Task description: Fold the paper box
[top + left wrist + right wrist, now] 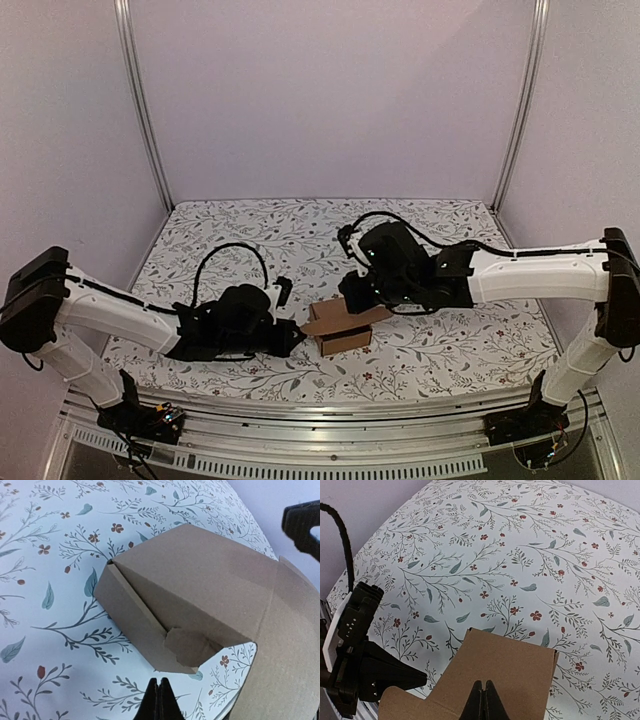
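The paper box sits on the flowered counter, low in the middle of the overhead view, between the two claws. It looks mostly formed to me: the walls stand and a broad panel lies over the top. A flap juts out at its left, though, and the left wrist view shows a tab hanging loose at the lower corner, so tucking seems left to do. The left claw is pinched shut on nothing, its tip just beside the flap. The right claw is likewise closed and empty, above the box. Only the right wrist view shows its tips over flat cardboard; whether they touch it I cannot tell.
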{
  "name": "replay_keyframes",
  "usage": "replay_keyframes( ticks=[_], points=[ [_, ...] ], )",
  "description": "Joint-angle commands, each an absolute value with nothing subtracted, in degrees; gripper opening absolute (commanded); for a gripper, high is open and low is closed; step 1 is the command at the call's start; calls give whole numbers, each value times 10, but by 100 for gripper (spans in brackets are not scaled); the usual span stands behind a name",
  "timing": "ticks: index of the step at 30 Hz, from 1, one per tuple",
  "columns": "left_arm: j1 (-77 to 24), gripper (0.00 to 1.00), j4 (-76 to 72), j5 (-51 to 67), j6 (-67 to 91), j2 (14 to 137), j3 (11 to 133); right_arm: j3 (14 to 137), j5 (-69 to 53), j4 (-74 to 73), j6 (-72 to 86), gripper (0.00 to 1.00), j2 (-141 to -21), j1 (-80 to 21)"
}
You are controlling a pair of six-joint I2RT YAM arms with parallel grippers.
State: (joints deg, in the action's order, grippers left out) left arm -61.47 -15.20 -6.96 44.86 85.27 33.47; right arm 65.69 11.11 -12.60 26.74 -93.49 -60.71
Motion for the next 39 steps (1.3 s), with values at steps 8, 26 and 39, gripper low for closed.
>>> replay_keyframes(
  ticks=[8,26,39],
  points=[
    [-605,0,-138,-65,425,887,377,552,247,-175,259,3,-792,-570],
    [-605,0,-143,-58,422,913,394,561,67,-103,258,0,-838,-540],
    [-604,0,-144,-52,414,922,414,560,15,-78,296,0,-919,-540]
  ],
)
